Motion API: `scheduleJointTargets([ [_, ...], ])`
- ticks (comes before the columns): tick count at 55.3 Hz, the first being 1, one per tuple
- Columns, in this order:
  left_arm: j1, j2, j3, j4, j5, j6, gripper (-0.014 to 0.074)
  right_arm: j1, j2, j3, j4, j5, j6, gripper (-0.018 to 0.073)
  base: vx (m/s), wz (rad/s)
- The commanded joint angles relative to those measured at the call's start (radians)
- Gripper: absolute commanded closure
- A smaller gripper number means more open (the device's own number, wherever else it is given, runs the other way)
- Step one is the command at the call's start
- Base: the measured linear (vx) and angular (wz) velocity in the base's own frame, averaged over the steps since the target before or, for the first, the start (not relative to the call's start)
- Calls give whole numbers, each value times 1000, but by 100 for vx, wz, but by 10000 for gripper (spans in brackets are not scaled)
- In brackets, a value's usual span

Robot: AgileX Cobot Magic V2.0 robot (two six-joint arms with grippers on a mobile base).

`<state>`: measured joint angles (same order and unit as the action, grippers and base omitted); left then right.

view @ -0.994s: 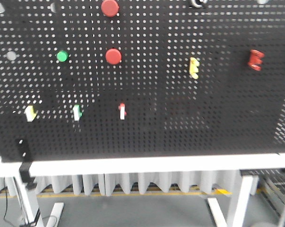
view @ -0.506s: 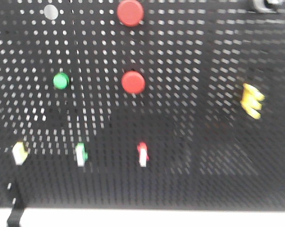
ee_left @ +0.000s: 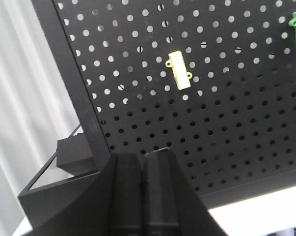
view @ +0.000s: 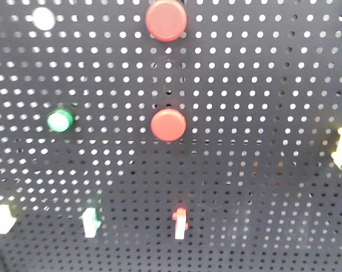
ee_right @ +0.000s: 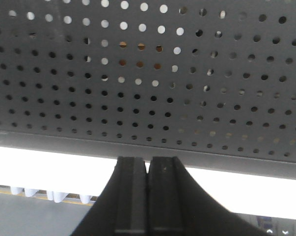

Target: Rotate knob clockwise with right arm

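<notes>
Two red buttons [view: 166, 20] [view: 168, 124]; three switches [view: 1, 219] [view: 91, 221] [view: 180, 222]

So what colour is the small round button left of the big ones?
The small round button is green, best seen in the front-facing view.

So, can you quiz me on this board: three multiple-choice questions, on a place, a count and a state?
1. The green button sits where from the lower red button? A left, B right, C directly above.
2. How many round red buttons show in the front view? A one, B two, C four.
3. The right arm's jaws are: A wide open, B shut on nothing, C gripping a knob.
Answers: 1A, it lies left, level with it. 2B, the lower one and the upper red button. 3B, the wrist view shows them pressed together before bare pegboard.
</notes>
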<state>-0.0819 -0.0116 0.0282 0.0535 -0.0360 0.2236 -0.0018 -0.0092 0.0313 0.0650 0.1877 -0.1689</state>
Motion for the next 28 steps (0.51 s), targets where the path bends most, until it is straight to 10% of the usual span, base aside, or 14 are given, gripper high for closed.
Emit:
scheduleJointTargets([
  [1,-8,-16,33,-5,-76,-4,603,0,-14,7,-8,-83,1,567,6,-4],
  [28,-8,-16,33,-5,-76,-4,603,0,-14,7,-8,-87,0,567,1,-1],
])
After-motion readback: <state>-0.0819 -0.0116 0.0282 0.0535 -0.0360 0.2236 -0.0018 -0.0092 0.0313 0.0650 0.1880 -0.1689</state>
